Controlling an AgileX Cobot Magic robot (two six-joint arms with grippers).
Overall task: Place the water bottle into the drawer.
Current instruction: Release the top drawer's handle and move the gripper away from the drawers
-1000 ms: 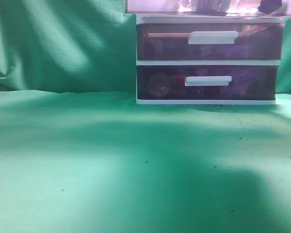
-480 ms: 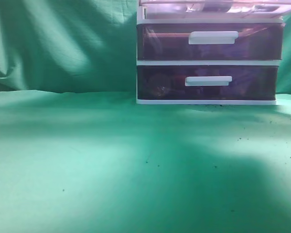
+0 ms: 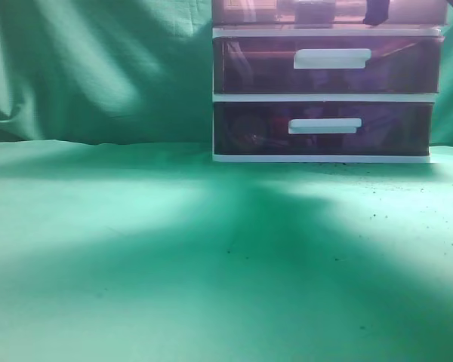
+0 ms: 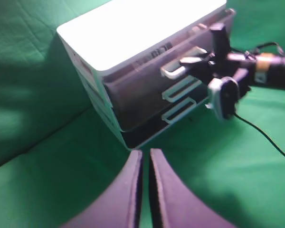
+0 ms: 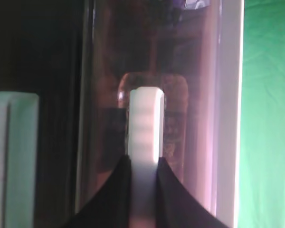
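The drawer (image 3: 257, 13) is the top tier of the white-framed unit, cut off by the top edge of the exterior view. It also shows in the left wrist view (image 4: 133, 80), with its front close to the frame. My right gripper (image 5: 142, 161) is shut on the drawer's white bar handle (image 5: 145, 123); the left wrist view shows it at the handle (image 4: 199, 61). My left gripper (image 4: 146, 153) is shut and empty, well above the cloth in front of the unit. I cannot make out the water bottle for certain; blurred shapes lie behind the translucent drawer front.
Two lower drawers (image 3: 249, 64) (image 3: 249, 128) with white handles are closed. Green cloth (image 3: 136, 249) covers the table and hangs behind it. The right arm's black cable (image 4: 266, 137) trails over the cloth to the right of the unit.
The top drawer front, pulled out toward the camera a second ago, has moved back in toward the frame with my right gripper on its handle.
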